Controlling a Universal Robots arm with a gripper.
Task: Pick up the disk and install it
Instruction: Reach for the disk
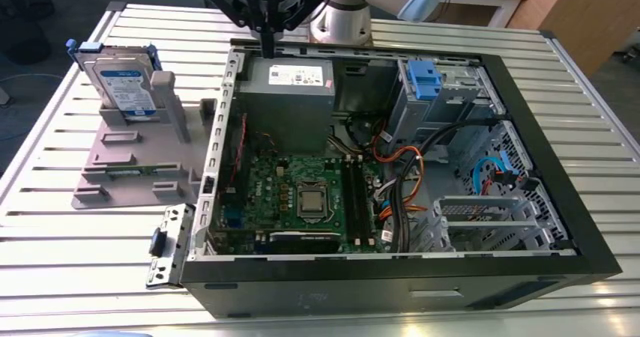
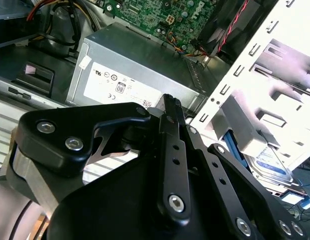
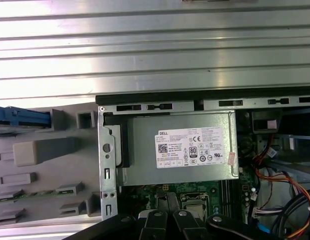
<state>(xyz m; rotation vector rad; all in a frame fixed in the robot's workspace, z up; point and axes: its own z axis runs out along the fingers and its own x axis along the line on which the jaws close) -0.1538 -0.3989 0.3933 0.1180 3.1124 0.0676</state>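
The disk [image 1: 125,82], a silver-grey drive with a white and blue label in a blue bracket, stands upright in a grey holder [image 1: 135,153] at the exterior view's left, outside the computer case. The second wrist view shows the disk [image 2: 269,165] past the case wall, and the first wrist view shows its blue bracket [image 3: 22,117]. My gripper [image 1: 268,46] hangs over the back edge of the case, above the power supply and to the right of the disk. Its fingers [image 2: 171,107] are shut with nothing between them.
The open computer case [image 1: 530,135] lies on a slatted metal table [image 1: 60,225]. Inside are the grey power supply with a white sticker [image 1: 290,86], the motherboard [image 1: 300,195], loose cables [image 1: 400,165] and a drive bay with a blue clip [image 1: 424,79].
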